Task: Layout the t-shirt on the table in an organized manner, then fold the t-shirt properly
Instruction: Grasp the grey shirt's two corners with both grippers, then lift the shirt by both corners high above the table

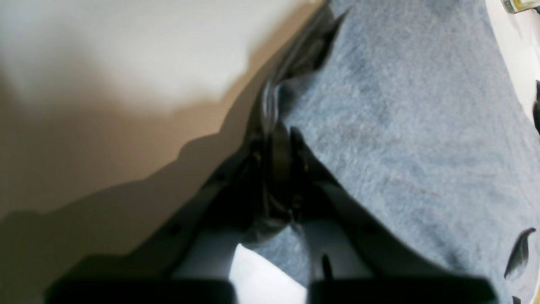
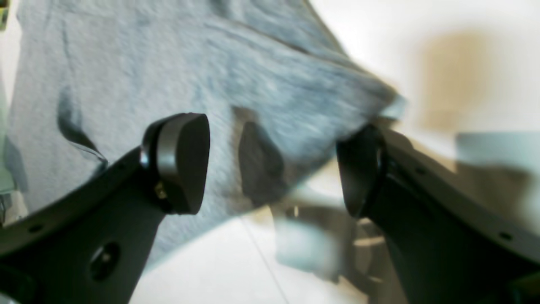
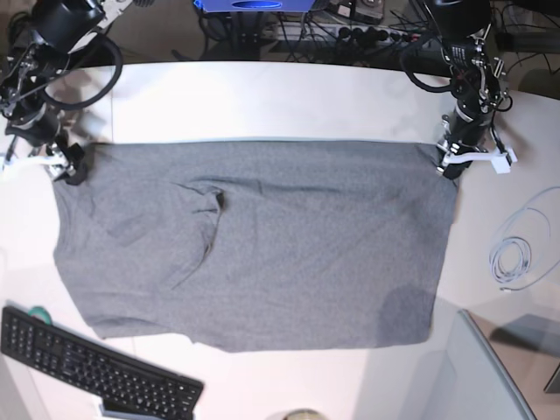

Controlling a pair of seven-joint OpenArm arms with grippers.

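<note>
The heather-grey t-shirt lies spread wide and mostly flat on the white table, with a crease left of its middle. My left gripper is at the shirt's far right corner. In the left wrist view the left gripper is shut, pinching the t-shirt at its edge. My right gripper is at the far left corner. In the right wrist view the right gripper stands open, its pads wide apart just over a corner of the t-shirt, holding nothing.
A black keyboard lies at the front left, close to the shirt's hem. A coiled white cable rests on the table to the right. A clear panel stands at the front right. Cables and a power strip run behind the table.
</note>
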